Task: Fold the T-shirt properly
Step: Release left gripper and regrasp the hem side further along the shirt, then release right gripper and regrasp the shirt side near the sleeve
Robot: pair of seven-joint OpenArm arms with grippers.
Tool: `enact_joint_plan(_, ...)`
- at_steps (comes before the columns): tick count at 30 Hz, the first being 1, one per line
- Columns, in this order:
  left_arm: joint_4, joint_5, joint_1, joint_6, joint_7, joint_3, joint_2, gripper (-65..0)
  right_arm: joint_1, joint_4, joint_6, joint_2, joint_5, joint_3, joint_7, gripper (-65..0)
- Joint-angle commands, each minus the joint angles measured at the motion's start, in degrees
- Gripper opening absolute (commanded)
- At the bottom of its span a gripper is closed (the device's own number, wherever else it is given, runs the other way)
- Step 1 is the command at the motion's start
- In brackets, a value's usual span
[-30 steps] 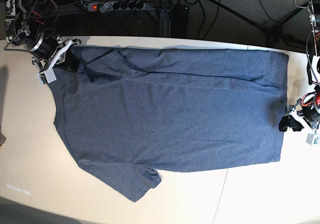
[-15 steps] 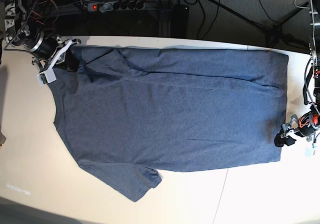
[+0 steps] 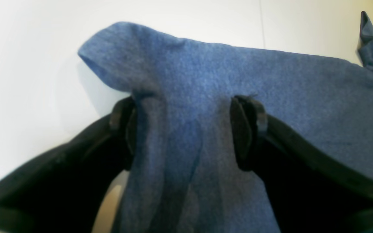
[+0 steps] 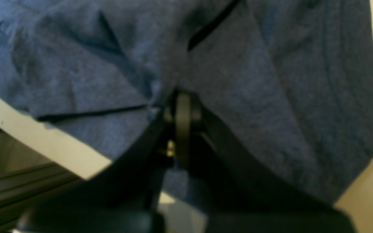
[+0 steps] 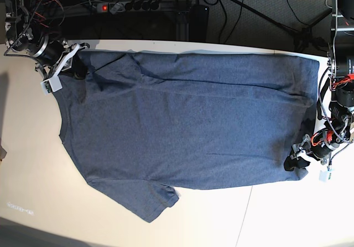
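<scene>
The slate-blue T-shirt (image 5: 188, 120) lies flat on the white table (image 5: 33, 164), collar to the left and hem to the right, no lettering showing. One sleeve (image 5: 146, 197) sticks out toward the front edge. My left gripper (image 5: 293, 163) sits at the hem's near right corner. In the left wrist view the left gripper (image 3: 186, 129) is open, with a raised ridge of the T-shirt (image 3: 206, 71) running between its fingers (image 3: 243, 132). My right gripper (image 5: 77, 67) is at the far left shoulder, and the right gripper (image 4: 182, 106) is shut on a pinch of the T-shirt (image 4: 254, 81).
A power strip (image 5: 130, 6) and cables lie on the dark floor behind the table's far edge. Stand legs (image 5: 276, 20) cross the floor at back right. In the right wrist view the table's edge (image 4: 44, 145) runs close under the gripped fabric.
My left gripper has travelled along the hem toward the front corner and moved in over the fabric. The right gripper and the shirt's left side have stayed put.
</scene>
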Motion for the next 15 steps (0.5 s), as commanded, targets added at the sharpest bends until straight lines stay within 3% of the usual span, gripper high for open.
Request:
enact_joint_plan(1,-0.2,2.3,-0.3,-0.3,1.9,0.2,-0.4,-21.7,-0.3,0.3,0.9,0.9,-1.5,0.4,-2.3,-65.0)
enact_joint_plan(4,-0.2,4.2,-0.3,-0.3,-1.8,0.2,-0.4,-30.6,-0.3,0.3,0.9,0.9,-1.5,0.4,-2.2,-65.0)
enact_joint_plan(9,-0.2,8.2,-0.3,-0.3,-8.8,0.2,-0.5,-63.7,-0.3,0.3,0.9,0.9,-1.4,0.4,-2.2,-65.0)
enact_joint_plan(15,-0.1,9.9,-0.3,-0.3,-9.1,0.2,-0.5,-65.0,-0.3,0.3,0.9,0.9,-1.3,0.4,-1.0,-65.0)
